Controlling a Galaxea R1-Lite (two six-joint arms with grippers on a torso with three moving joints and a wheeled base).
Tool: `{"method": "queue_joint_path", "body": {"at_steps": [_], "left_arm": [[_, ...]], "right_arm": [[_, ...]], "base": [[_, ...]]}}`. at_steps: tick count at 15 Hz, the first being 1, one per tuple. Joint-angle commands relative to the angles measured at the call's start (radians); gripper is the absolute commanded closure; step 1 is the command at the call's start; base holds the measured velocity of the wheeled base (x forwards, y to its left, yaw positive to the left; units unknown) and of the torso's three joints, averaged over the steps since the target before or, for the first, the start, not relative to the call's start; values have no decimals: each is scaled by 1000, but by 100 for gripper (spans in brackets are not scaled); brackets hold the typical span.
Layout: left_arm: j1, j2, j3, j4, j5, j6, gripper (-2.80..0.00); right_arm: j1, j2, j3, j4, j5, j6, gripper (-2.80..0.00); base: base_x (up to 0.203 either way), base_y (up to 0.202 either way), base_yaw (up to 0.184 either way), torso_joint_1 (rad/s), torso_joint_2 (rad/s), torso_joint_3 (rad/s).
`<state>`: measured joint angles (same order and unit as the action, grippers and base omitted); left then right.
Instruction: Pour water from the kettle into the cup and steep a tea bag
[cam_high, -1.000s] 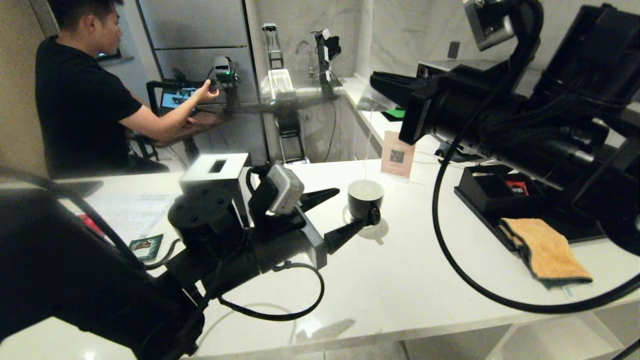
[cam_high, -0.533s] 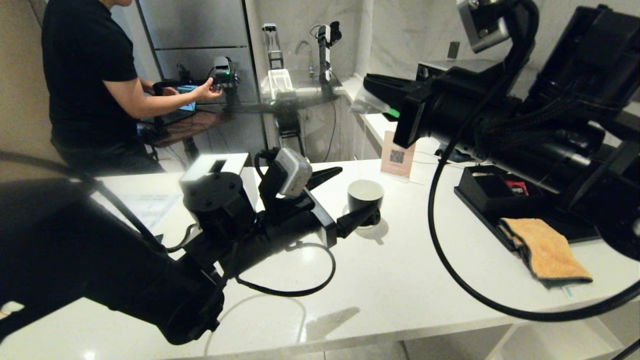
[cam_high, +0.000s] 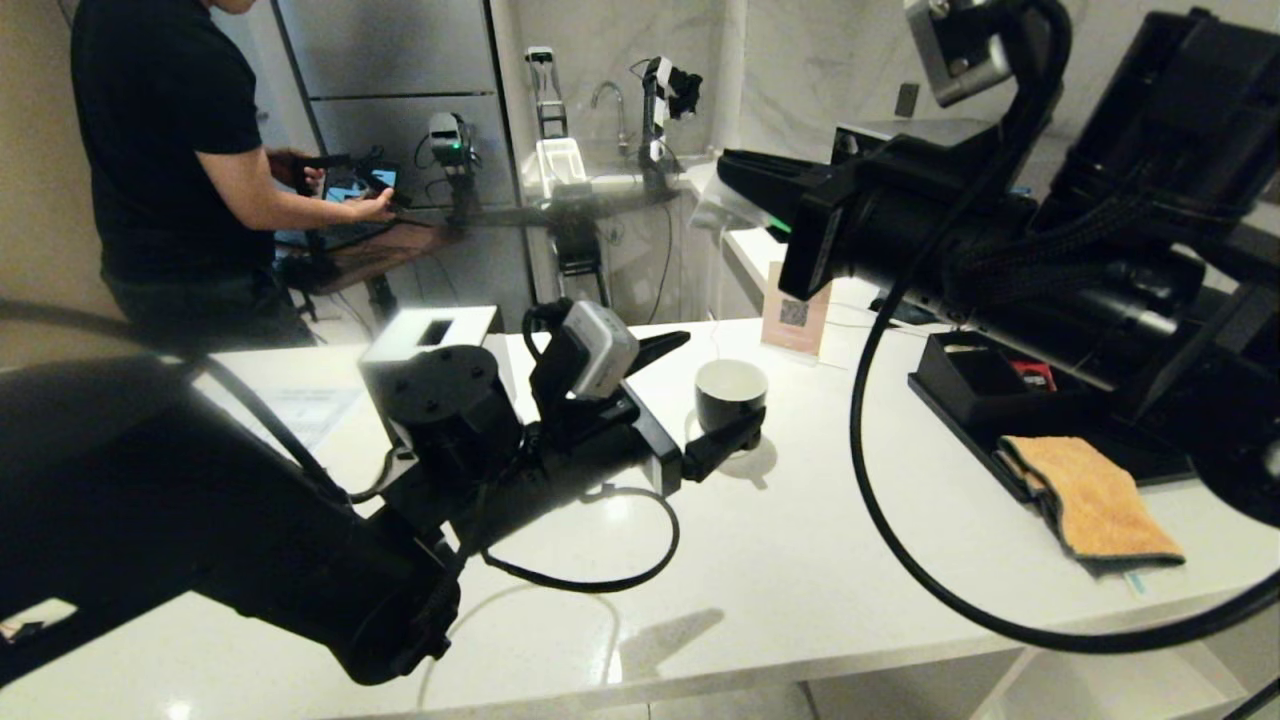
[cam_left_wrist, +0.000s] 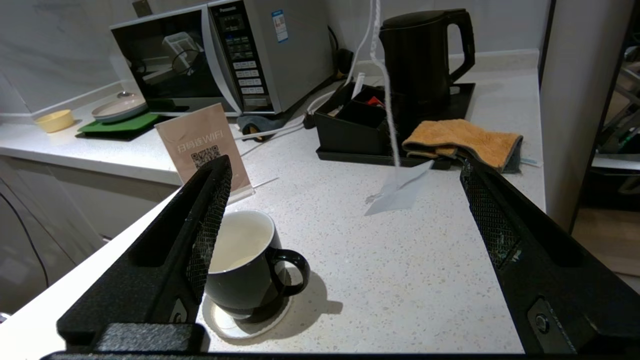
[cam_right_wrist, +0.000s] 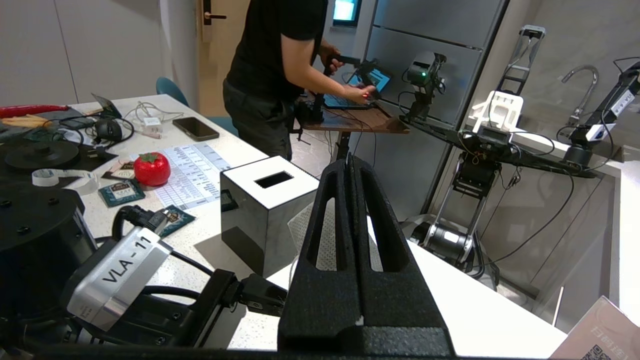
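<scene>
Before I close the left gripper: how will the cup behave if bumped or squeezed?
The cup stands loose on a small saucer, so a sideways push from the open left gripper would probably slide it or tip it off. It looks like glazed ceramic: stiff, likely slippery, chippable. Its side handle may make it swivel.

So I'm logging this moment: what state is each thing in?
Small black mug with white inside: upright on its saucer, no bag inside.
Tall matte black kettle: upright, lid closed.
Left gripper: open, raised higher than the mug.
Right gripper: shut on white tea bag, raised.
</scene>
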<state>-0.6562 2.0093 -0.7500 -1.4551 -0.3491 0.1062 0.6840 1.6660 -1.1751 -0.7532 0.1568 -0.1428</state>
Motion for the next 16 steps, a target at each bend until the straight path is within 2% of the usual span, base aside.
{"method": "queue_joint_path", "body": {"at_steps": [1,16], "left_arm": [[0,-1,0,-8,-2,1,-280],[-5,8,15,-45,-14,1,-280]], "right_arm": [[0,1,0,-5,1,-1,0],[2,0,6,-5,1,-1,0]], "base": [[0,0,0,0,0,0],[0,0,0,0,0,0]]}}
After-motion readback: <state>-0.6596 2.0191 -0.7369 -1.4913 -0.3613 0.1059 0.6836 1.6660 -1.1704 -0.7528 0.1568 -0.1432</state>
